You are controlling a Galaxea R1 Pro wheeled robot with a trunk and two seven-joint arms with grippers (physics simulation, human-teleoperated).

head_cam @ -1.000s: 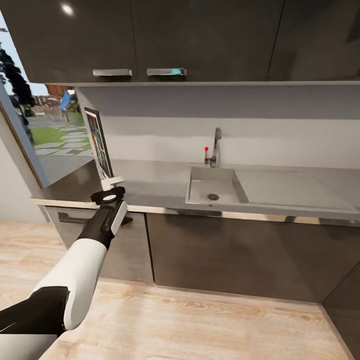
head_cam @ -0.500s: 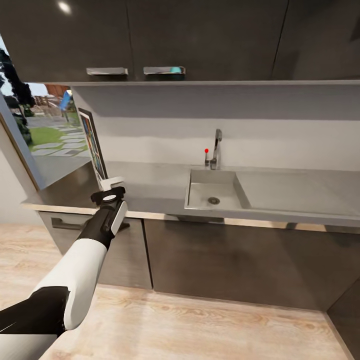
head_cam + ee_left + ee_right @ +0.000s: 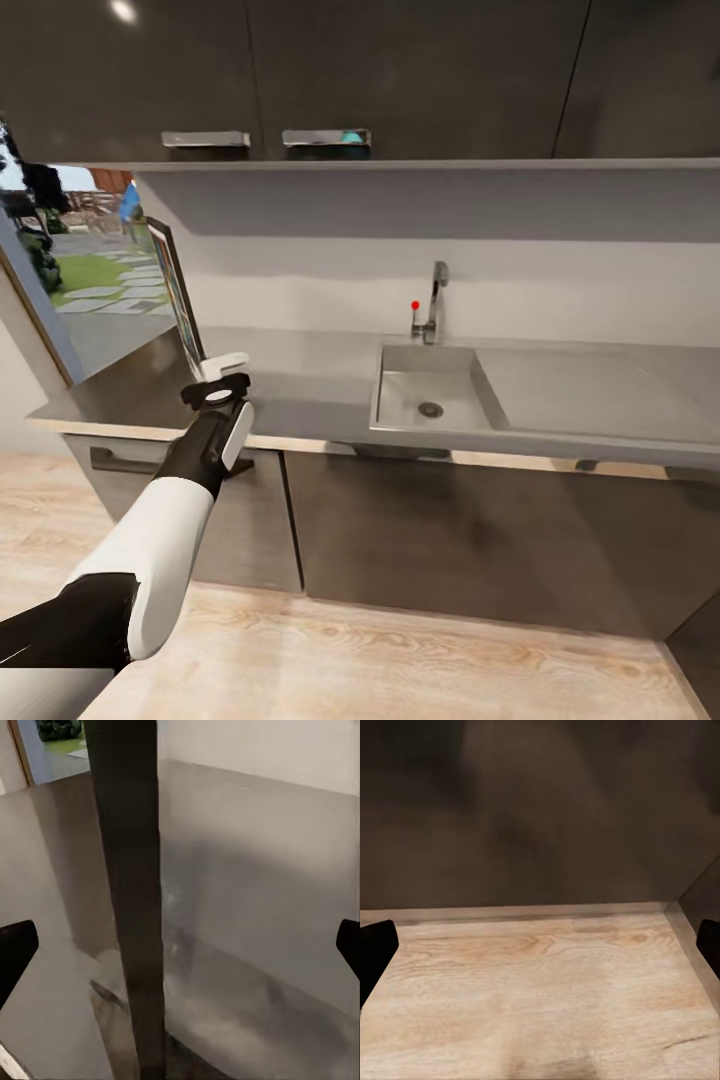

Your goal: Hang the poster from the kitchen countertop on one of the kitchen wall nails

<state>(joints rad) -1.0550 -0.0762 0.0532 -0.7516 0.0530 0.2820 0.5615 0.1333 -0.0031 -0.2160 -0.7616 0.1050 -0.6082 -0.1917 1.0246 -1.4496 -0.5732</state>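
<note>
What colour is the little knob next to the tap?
Red. The knob beside the tap shows best in the head view.

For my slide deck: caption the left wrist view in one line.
Open left gripper straddles the edge-on poster, upright on the grey countertop.

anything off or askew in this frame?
One oddity: the poster stands on edge on the countertop, nearly edge-on to the head camera, by the window. The left gripper is right at its lower edge; in the wrist view the fingers sit wide apart around it. Sink and tap look normal.
</note>
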